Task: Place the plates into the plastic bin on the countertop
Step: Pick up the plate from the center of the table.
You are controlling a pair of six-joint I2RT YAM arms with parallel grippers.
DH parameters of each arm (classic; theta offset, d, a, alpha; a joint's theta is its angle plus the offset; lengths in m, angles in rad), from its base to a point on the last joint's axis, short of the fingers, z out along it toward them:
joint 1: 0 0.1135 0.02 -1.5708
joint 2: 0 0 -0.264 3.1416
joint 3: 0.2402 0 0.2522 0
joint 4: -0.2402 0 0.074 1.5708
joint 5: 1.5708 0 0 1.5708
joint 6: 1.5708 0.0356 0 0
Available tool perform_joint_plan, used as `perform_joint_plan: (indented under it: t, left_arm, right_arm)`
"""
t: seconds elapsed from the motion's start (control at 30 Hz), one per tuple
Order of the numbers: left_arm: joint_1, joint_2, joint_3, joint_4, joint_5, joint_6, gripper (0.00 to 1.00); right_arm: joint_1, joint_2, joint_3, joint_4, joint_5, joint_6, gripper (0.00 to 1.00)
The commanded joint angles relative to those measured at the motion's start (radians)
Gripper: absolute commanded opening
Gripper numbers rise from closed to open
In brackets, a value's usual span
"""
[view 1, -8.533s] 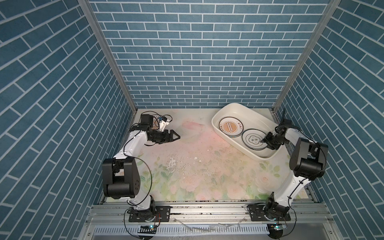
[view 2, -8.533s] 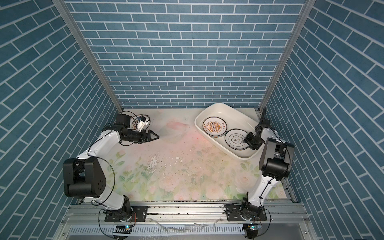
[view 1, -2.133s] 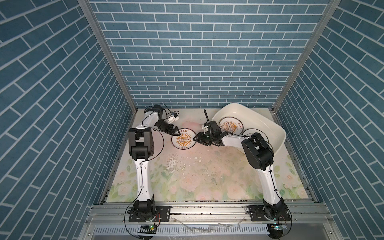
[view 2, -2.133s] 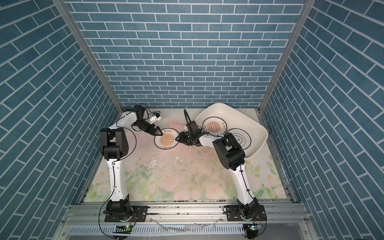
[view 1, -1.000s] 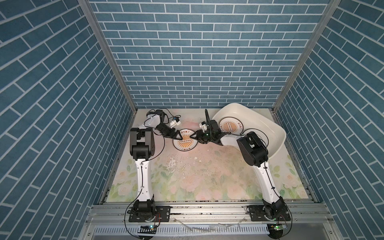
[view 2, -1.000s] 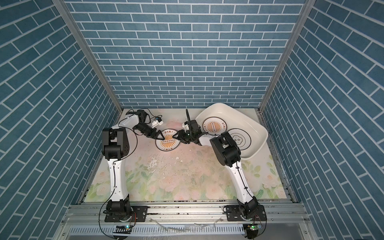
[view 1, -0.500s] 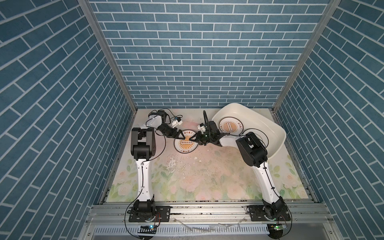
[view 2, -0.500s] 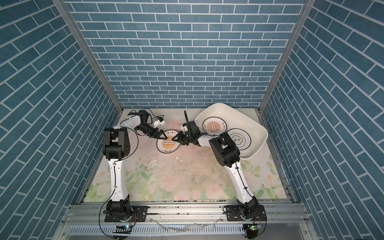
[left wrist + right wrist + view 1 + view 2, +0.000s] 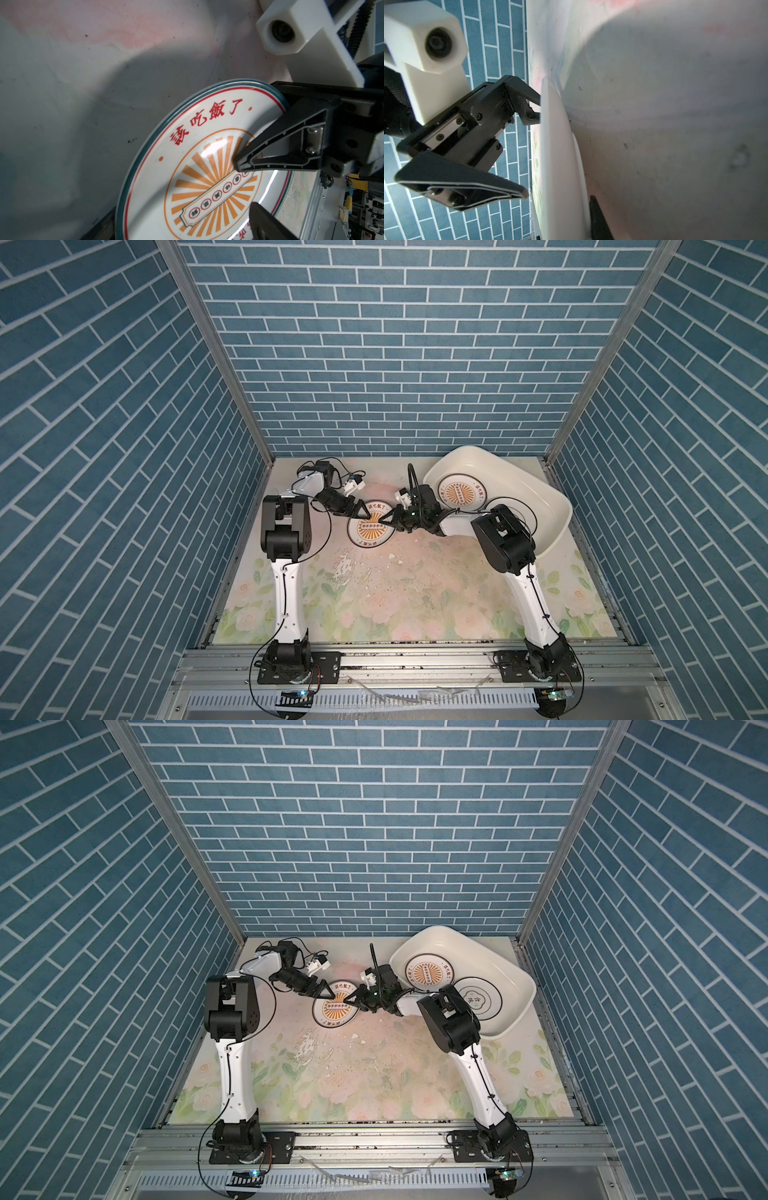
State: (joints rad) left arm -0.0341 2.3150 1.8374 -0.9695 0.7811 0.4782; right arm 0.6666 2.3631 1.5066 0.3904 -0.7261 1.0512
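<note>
A plate point(image 9: 368, 531) with an orange sunburst lies on the table point(image 9: 415, 585) toward the back, between the two hands. The right hand point(image 9: 384, 523) is closed on its rim, on the side nearer the bin point(image 9: 511, 475). In the left wrist view one finger point(image 9: 280, 151) lies across the plate's printed face, and in the right wrist view the other finger point(image 9: 598, 218) sits beneath the plate. The left hand point(image 9: 362, 516) is wide open at the opposite rim and grips nothing; one fingertip point(image 9: 532, 108) is right at the plate's edge, though I cannot tell whether it touches. The bin sits at the table's back right corner with two plates lying flat inside — a second sunburst plate point(image 9: 461, 493) and an emblem plate point(image 9: 482, 998).
</note>
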Motion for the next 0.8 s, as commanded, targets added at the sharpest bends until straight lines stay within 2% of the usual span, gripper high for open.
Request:
perform_joint_plan:
  t: [0.0,0.4,0.53,0.77]
  left_arm:
    - [0.019,-0.042,0.004,-0.008,-0.008,-0.017,0.94]
    - [0.148,-0.134,0.126,-0.053,0.064,-0.055,0.94]
    - [0.172,-0.192,0.095,-0.049,0.07,-0.053,0.94]
    - [0.175,-0.331,-0.04,-0.012,0.076,-0.049,0.94]
  right_arm:
    - [-0.005,-0.047,-0.016,0.036,0.004,0.052,0.16]
    - [-0.021,-0.099,-0.015,0.072,0.004,0.075,0.16]
    - [-0.034,-0.127,-0.003,0.094,-0.007,0.098,0.16]
    - [-0.071,-0.192,0.013,0.134,-0.022,0.133,0.16]
